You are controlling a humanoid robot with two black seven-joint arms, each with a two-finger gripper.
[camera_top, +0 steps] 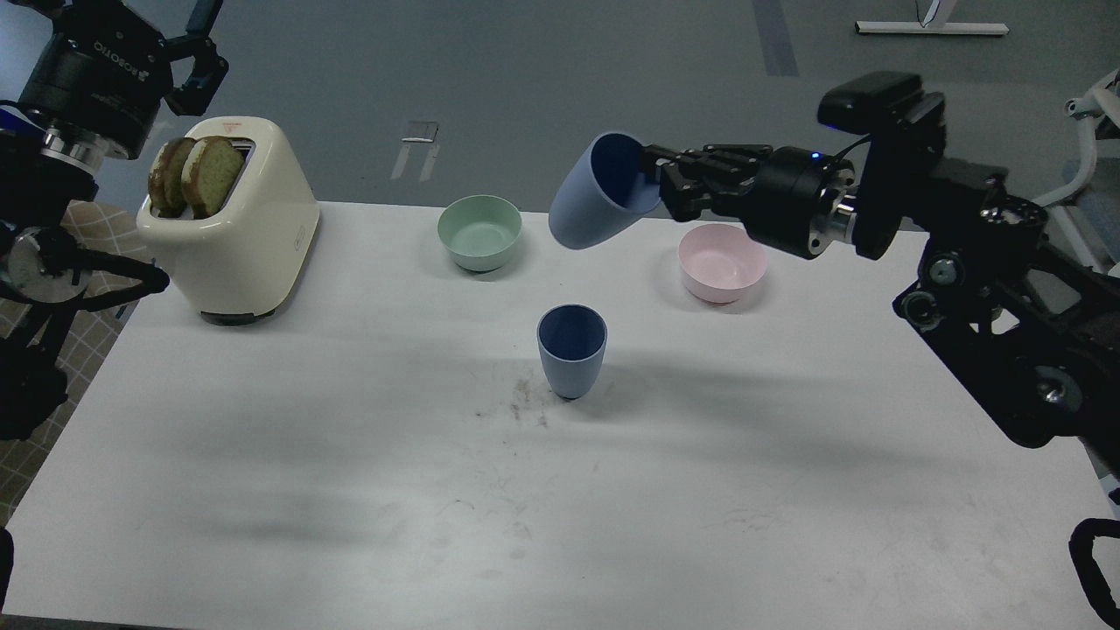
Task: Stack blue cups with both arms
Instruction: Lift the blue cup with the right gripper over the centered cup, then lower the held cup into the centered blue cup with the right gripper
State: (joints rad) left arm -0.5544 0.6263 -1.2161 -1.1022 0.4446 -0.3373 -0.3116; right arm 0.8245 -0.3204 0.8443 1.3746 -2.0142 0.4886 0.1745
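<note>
Above the worktop (350, 490), one blue cup (595, 197) hung tilted, mouth turned toward the right fingers (656, 179), which were closed on its rim. Below it, apart, the second blue cup (571, 350) stood upright near the worktop's middle. A green bowl (479, 232) and a pink bowl (723, 262) flanked them. At far left, the left fingers (199, 66) were spread, holding nothing, above a cream toaster (232, 232) with toast (194, 175).

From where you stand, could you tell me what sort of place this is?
Probably a robotics lab staged as a kitchen: a plain white table on bare grey floor, holding a cream toaster with toast and plastic bowls, while my right gripper holds a matte blue plastic cup.
</note>
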